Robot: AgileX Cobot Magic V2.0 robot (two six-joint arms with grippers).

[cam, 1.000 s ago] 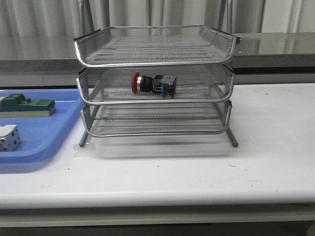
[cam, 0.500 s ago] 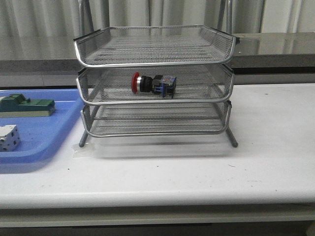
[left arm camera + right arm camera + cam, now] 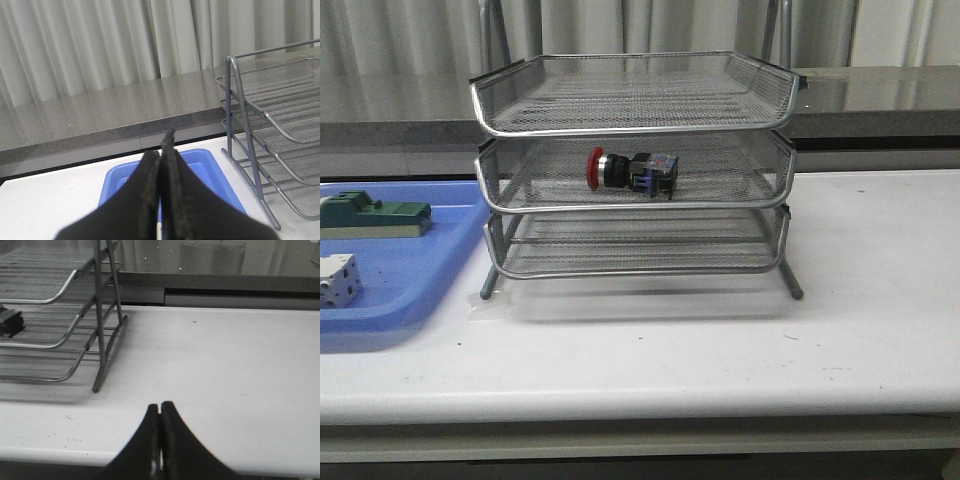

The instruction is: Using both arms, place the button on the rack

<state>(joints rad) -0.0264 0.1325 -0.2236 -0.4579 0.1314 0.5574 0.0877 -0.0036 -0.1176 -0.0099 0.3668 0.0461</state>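
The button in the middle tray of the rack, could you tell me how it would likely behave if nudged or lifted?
The button lies on its side in the rack; its round red head and cylindrical body suggest it may roll if nudged. The squarish blue-black rear block would probably check that. It looks rigid and compact, so likely easy to grip.

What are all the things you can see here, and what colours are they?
Rack: one, silver wire mesh, three tiers, middle of the table.
Button: one, red head with black and blue body, lying on its side in the rack's middle tier.
Tray: one, blue, left of the rack.
Long block: one, green and cream, on the tray.
Cube block: one, white with dark holes, on the tray.
Table: one, white.
Left pincer: black, shut, empty.
Right pincer: black, shut, empty.
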